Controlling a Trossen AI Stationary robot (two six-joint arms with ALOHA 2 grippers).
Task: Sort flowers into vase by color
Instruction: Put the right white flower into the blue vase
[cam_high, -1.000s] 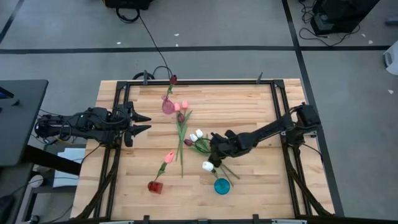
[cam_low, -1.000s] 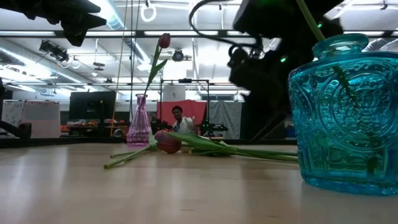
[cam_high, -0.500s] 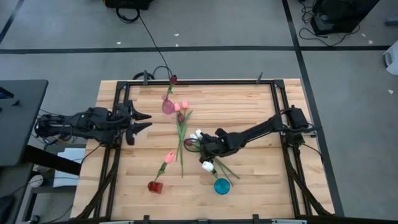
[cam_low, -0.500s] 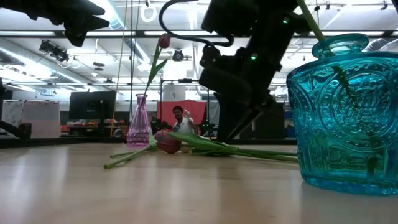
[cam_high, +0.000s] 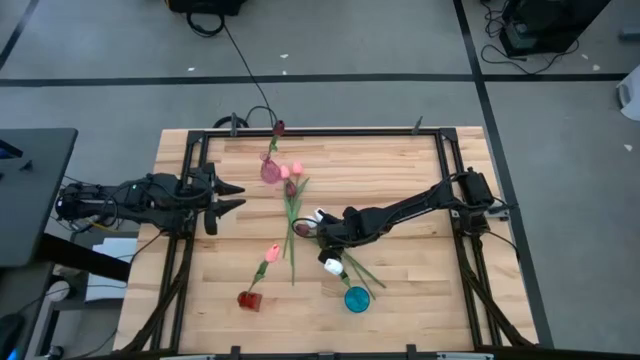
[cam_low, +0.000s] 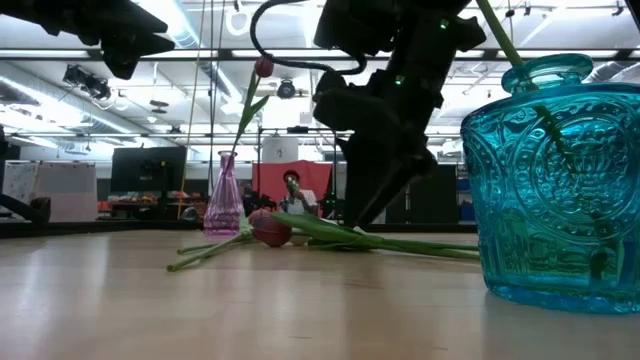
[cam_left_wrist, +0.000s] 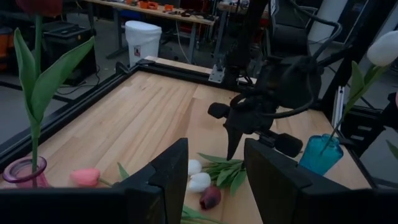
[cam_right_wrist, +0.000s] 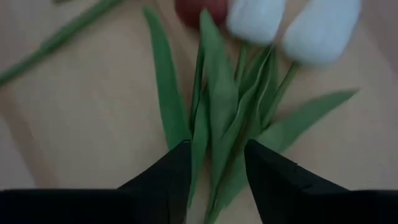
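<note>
R claw (cam_high: 322, 231) | shifted sideways over white flowers (cam_right_wrist: 292, 28) at desk (cam_high: 400, 170) ctr, fingers apart astride leaves | L claw (cam_high: 232, 197) at 9 o'clock, wide, idle | grasp next, prob.

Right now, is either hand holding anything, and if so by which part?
Nothing is held. The right hand is open over the leaves of the loose white tulips; the left hand is open and empty.

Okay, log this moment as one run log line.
right hand open over loose tulips | left hand open, waiting at table's left | blue vase: one white tulip
</note>
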